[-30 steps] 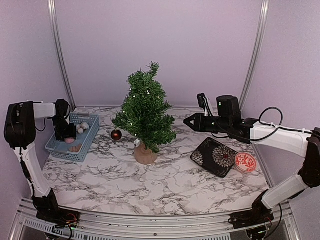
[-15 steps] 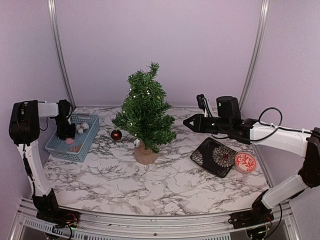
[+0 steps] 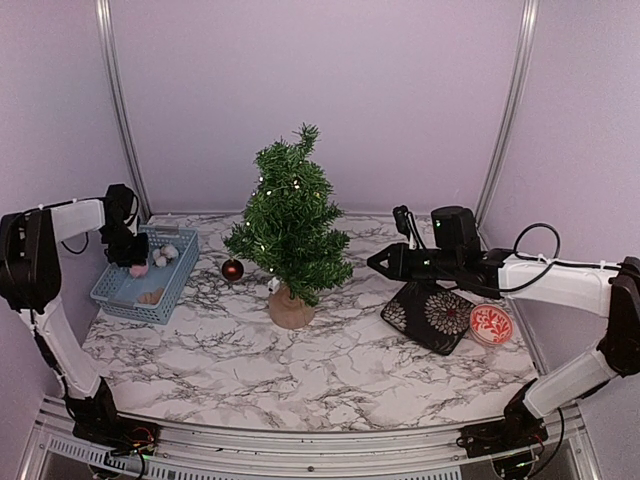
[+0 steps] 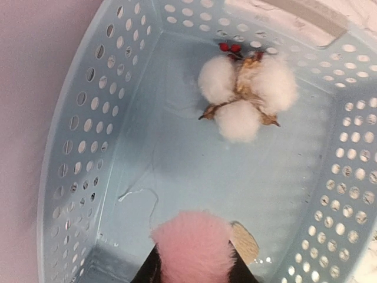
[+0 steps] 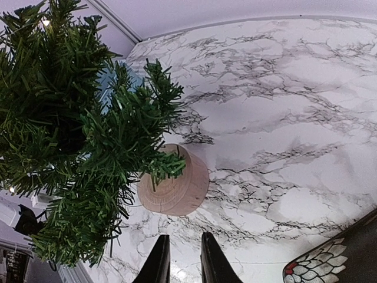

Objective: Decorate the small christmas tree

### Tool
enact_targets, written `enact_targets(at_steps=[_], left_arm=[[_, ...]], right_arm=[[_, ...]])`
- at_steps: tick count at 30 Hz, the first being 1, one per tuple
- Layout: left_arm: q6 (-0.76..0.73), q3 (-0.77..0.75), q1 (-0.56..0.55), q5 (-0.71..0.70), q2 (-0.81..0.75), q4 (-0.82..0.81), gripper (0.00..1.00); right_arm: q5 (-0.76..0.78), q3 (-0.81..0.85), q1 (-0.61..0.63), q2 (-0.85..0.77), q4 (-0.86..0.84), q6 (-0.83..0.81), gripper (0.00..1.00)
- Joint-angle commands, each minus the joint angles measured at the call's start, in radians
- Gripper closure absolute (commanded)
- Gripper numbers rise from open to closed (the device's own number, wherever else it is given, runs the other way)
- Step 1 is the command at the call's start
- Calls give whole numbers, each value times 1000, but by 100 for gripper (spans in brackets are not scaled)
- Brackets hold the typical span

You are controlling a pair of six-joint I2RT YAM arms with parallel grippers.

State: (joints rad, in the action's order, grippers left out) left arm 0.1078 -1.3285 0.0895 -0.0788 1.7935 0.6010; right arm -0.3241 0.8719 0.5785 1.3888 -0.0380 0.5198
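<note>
Two arms in shot. Left gripper (image 4: 193, 268) inside perforated light-blue plastic basket (image 3: 178, 277) at far left, fingers pinching fluffy pink pom-pom (image 4: 192, 244); white cotton-boll ornament (image 4: 246, 95) lies farther in. Right gripper (image 5: 180, 259) empty, fingers nearly together, hovering right of small dark-green bristly christmas tree (image 3: 289, 225), which stands mid-table on round wooden stump.

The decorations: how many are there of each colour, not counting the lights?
Pink: 1, the pink pompom in the left gripper
White: 1, the cotton-ball sprig in the blue basket
Tan: 1, the tan piece in the basket
Dark red: 1, the red bauble by the small christmas tree
Total: 4
</note>
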Motion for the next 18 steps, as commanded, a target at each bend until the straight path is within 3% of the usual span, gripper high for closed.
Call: enact_targets(at_steps=[1,5,12,18], left_arm=[[-10,47,-13,64,-149,14,87],[-12,80,-15,169,-300,16,100],[8,109,-39,437,-499,66,100],[81,236,-252,590,-653,-1,100]], right_arm=[[-6,36,2,-30,-20,-15,82],[-4,56,3,-42,-3,-51,82],[-30,92,4,-63,11,-102,83],[-73,128,13,-97,13,-163,83]])
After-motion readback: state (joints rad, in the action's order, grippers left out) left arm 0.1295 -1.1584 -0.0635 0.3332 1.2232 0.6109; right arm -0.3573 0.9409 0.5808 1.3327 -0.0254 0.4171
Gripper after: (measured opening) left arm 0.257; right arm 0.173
